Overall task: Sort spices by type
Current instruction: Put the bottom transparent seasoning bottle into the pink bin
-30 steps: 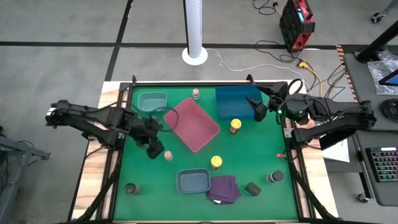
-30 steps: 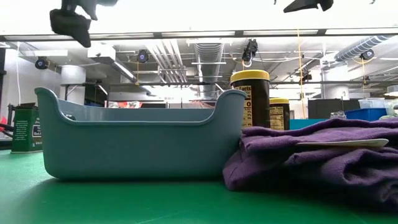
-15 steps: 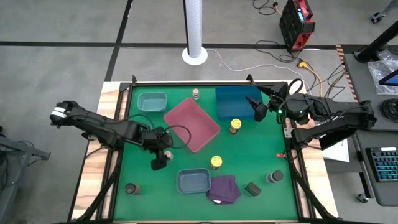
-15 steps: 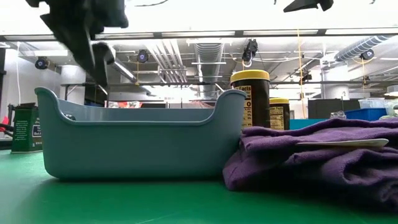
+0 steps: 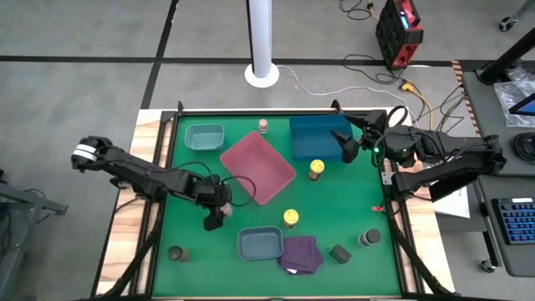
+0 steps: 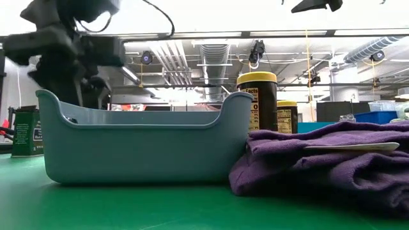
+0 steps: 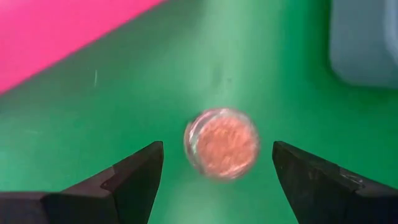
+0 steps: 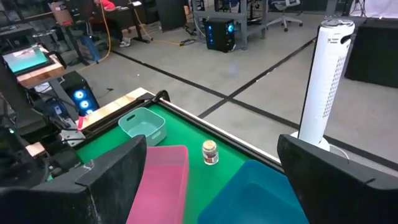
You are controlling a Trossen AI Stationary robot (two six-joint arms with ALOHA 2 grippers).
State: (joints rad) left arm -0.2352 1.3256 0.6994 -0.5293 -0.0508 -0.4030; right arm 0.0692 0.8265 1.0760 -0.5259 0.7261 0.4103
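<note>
A pale pink spice jar (image 7: 222, 144) stands upright on the green mat, seen from above in the left wrist view. My left gripper (image 7: 216, 152) is open right over it, one finger on each side and a gap to both. In the high view this gripper (image 5: 215, 217) partly hides the jar. My right gripper (image 5: 349, 152) waits open, raised over the blue tray's right end. Another pale pink jar (image 5: 263, 125) stands at the far edge. Two yellow jars (image 5: 316, 170) (image 5: 290, 218) and three dark ones (image 5: 175, 253) (image 5: 369, 239) (image 5: 339, 252) are spread over the mat.
A teal tray (image 5: 205, 136), a pink tray (image 5: 258, 166) and a blue tray (image 5: 320, 136) lie along the far side. A grey-blue tray (image 5: 260, 243) and a purple cloth (image 5: 301, 253) lie near the front edge, just right of my left gripper.
My left gripper has come down steeply from high above the mat and drifted a little toward the near edge, rolling its wrist on the way. It stays open and now straddles the pale pink jar, which has kept its place.
</note>
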